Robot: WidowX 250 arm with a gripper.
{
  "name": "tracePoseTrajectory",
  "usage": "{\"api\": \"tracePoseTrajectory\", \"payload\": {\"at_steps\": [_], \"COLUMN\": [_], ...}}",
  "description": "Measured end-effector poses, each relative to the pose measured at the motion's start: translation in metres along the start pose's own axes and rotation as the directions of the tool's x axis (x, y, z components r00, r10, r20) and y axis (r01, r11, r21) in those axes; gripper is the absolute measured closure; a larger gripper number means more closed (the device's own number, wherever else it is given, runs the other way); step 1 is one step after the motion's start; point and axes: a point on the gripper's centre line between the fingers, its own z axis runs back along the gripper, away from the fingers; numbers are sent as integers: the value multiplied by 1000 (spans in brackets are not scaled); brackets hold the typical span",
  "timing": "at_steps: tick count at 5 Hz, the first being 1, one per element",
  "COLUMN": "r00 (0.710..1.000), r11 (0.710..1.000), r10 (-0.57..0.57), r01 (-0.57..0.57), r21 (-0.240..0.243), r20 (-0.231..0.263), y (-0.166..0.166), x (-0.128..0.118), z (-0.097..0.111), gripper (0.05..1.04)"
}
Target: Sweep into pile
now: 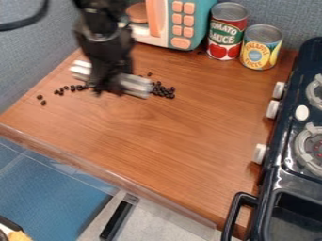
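The black gripper (pixel 107 84) hangs over the upper left of the wooden counter, blurred, in front of a silvery bar-like tool (pixel 135 85) that shows on both sides of it. How the tool is held is hidden. Small dark beans (pixel 165 91) lie bunched just right of the tool. More dark beans (pixel 75 88) form a loose line under and left of the gripper, and a couple sit apart farther left. Some of the counter behind the gripper and tool is hidden.
Two cans, a tomato one (pixel 226 32) and a pineapple one (pixel 260 47), stand at the back beside a teal toy microwave (pixel 197 28). A dark toy stove (pixel 286 155) with knobs and a black handle lines the right. The wooden counter (pixel 170 146) has a clear edge strip in front.
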Motion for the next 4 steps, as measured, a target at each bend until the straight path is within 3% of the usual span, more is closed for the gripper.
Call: {"api": "tracePoseTrajectory", "payload": {"at_steps": [2, 4], "r00": [997, 995], "r11": [991, 985], "r10": [-49, -51], "r01": [42, 37], "r21": [128, 167], "r20": [51, 80], "y": [62, 78], "x": [46, 75], "z": [-17, -30], "gripper": [698, 698]}}
